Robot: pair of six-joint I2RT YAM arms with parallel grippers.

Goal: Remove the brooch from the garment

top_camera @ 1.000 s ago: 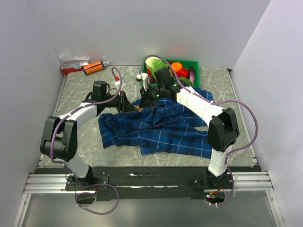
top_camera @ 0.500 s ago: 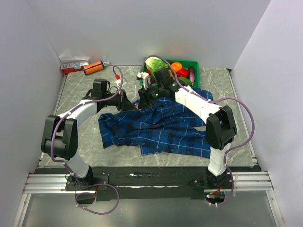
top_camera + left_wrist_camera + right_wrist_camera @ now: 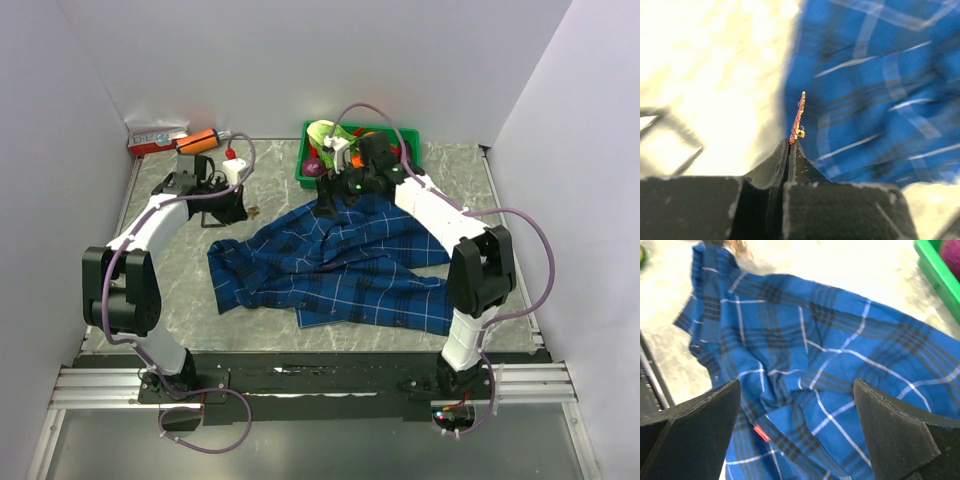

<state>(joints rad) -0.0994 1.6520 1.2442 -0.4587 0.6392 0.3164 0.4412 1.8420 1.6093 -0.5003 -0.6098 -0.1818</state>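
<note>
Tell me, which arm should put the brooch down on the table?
Left. The left gripper is shut on the brooch, held off the shirt near bare table. The right gripper is open and empty above the shirt.

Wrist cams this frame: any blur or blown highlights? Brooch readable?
Left wrist: table blown out near white, garment smeared by blur, brooch reasonably sharp above the shut left fingers. Right wrist: table overexposed along the top, plaid slightly soft, right fingers dark, textureless wedges. Top external: evenly lit, sharp.
</note>
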